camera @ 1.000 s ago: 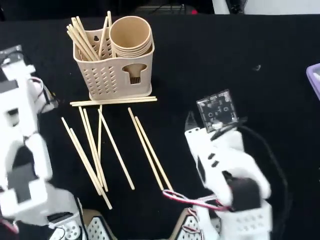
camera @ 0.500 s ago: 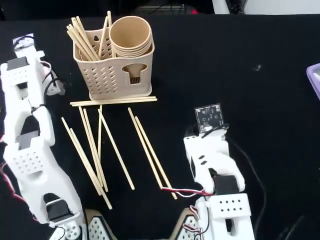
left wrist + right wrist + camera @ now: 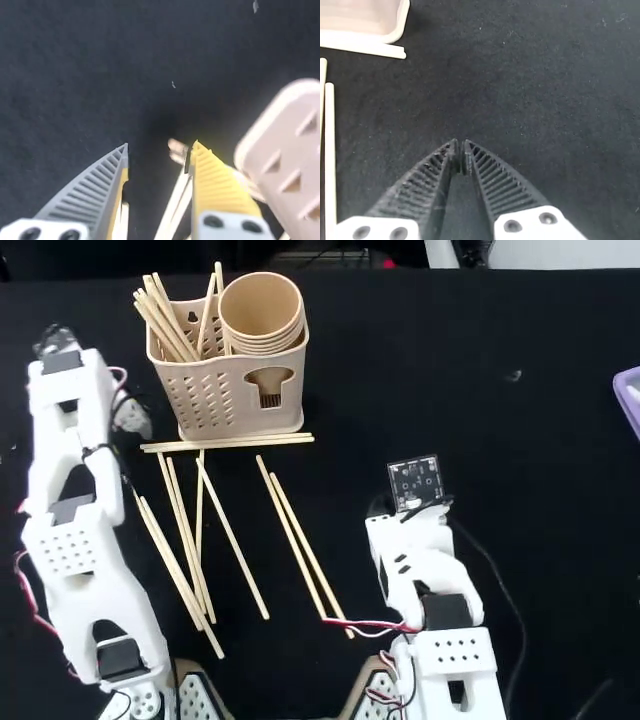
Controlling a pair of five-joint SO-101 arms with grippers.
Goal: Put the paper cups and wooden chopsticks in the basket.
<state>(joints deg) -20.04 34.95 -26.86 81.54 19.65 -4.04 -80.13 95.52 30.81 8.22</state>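
We see the beige perforated plastic basket (image 3: 235,395) at the back of the black tabletop (image 3: 470,360), w/ the stack of tan paper cups (image 3: 261,310) already in one compartment & a bunch of wooden chopsticks (image 3: 165,320) leaning in the other. A pair of loose chopsticks (image 3: 228,443) lies flat just in front of the basket, long axis side to side along its front wall. The other loose sticks (image 3: 185,540) fan out nearer the arms.

The left gripper (image 3: 160,147) hangs by the basket's left corner, approx over that pair's left end, fingers spread apart & holding nothing. In the left wrist view, pale stick ends (image 3: 175,150) sit close against the yellow finger, i.e. off-centre. The right gripper (image 3: 460,150) is well apart to the right, fingers closed on nothing.

We judge the left arm nearer, so the next pick is prob its job: shift until the fingers straddle the long axis, then come down
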